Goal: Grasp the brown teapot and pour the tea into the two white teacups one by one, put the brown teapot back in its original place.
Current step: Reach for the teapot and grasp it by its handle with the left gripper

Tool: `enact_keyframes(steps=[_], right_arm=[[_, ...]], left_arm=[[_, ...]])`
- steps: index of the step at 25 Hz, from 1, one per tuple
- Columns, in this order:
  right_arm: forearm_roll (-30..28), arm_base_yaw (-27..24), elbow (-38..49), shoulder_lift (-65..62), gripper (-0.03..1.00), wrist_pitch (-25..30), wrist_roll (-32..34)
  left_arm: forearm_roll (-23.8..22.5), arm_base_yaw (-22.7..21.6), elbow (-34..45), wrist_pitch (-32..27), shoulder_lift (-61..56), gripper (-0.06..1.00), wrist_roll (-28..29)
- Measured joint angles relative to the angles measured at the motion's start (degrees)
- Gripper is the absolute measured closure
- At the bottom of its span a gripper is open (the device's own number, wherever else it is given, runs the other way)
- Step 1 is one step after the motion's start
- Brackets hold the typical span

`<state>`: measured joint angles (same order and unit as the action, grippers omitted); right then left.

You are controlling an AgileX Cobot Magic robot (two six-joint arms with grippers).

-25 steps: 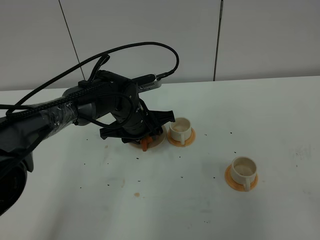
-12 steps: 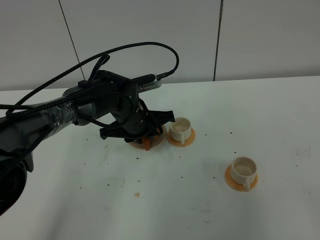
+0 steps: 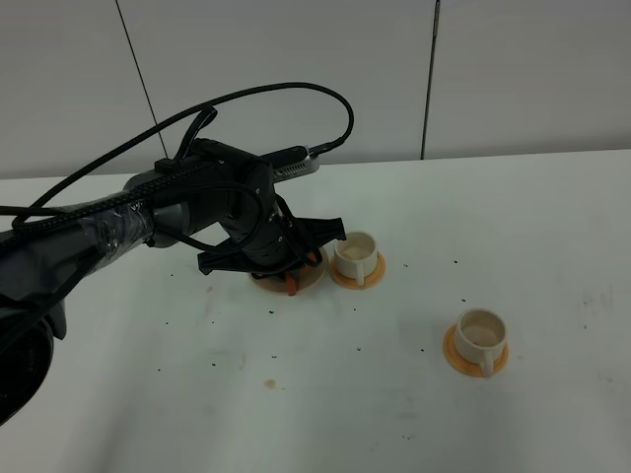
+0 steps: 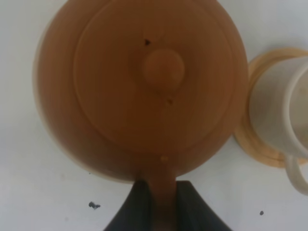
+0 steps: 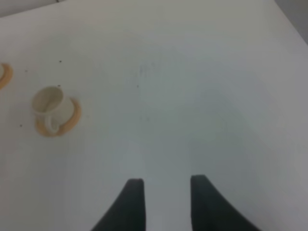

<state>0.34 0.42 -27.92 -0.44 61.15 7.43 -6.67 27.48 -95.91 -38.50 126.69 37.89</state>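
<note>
Brown clay fills my left wrist view: the teapot (image 4: 139, 86) sits straight ahead of my left gripper (image 4: 162, 195), whose fingers are clamped tight on its handle. It sits on the saucer (image 3: 314, 279) on the counter (image 3: 296, 394). One cup (image 4: 279, 106) on its coaster (image 4: 250, 144) stands just beside the teapot, off to one side of that gripper. The other cup (image 3: 480, 333) is well apart. My right gripper (image 5: 166, 185) hangs over the counter, narrowly parted, holding nothing.
</note>
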Motion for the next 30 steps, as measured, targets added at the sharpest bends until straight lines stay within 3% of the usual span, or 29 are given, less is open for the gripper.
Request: enact_keyframes(steps=[30], right_arm=[[0.0,0.0,0.0,0.0,0.74,0.0,0.07]], left_arm=[[0.47,0.0,0.0,-0.28,0.0,0.77,-4.56]])
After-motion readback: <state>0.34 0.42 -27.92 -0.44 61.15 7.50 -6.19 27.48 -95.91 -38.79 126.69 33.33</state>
